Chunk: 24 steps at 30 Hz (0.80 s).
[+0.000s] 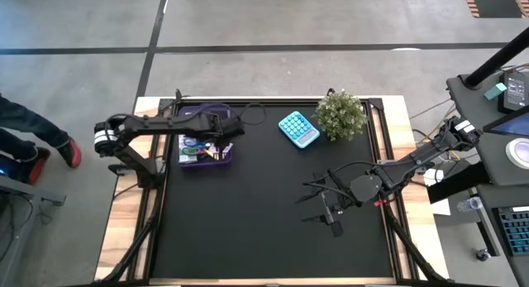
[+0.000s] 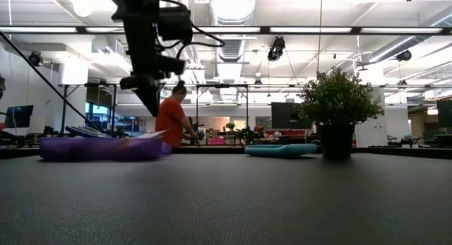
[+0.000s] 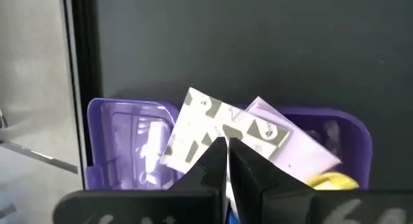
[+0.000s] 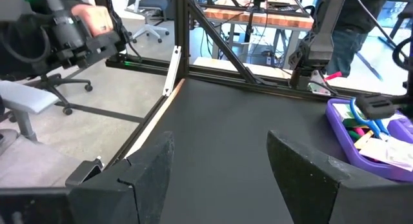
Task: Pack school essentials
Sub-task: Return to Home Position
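Observation:
The translucent purple case (image 1: 205, 153) lies open at the table's far left, and several school essentials lie in it. Among them are a white card with grey shapes (image 3: 206, 124), a pale paper square (image 3: 290, 146), something yellow (image 3: 332, 181) and blue-handled scissors (image 4: 362, 124). My left gripper (image 3: 227, 150) is shut and points steeply down over the case (image 2: 99, 147). In the low view it (image 2: 152, 104) hangs a little above the case with nothing between its fingers. My right gripper (image 4: 219, 166) stands open and level above the table's near right (image 1: 331, 211).
A light blue calculator (image 1: 298, 128) lies at the far middle, with a small potted plant (image 1: 340, 113) to its right. The black mat (image 1: 248, 221) between the case and my right arm is bare. A person in orange (image 2: 171, 119) stands in the room behind.

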Motion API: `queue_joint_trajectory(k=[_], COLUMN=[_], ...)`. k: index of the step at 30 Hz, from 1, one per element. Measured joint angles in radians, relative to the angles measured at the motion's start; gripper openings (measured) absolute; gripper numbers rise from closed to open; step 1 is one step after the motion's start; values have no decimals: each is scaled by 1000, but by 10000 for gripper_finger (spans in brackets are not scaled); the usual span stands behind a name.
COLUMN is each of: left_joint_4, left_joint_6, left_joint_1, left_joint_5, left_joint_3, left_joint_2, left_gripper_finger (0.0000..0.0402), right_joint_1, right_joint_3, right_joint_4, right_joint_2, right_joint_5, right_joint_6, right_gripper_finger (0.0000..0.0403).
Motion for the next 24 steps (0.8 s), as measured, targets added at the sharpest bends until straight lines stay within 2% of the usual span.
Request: queue_joint_trajectory(k=[4, 8, 10, 11, 17, 24], left_joint_4=[50, 147, 211, 233, 287, 330], left_joint_6=[19, 78, 124, 138, 154, 176], left_joint_1=[1, 12, 37, 55, 193, 233], left_joint_5=[-8, -105, -119, -109, 104, 144], left_joint_3=[-49, -75, -83, -85, -86, -88], left_joint_2=[3, -4, -7, -7, -1, 24], left_gripper_finger=[0, 0, 0, 0, 0, 0], right_joint_1=[0, 0, 0, 0, 0, 0], right_joint_3=[0, 0, 0, 0, 0, 0], right_joint_4=[0, 0, 0, 0, 0, 0], right_joint_2=[0, 0, 0, 0, 0, 0], right_joint_5=[0, 0, 0, 0, 0, 0], right_joint_6=[-1, -7, -7, -7, -8, -14], right_gripper_finger=[238, 238, 238, 238, 238, 238])
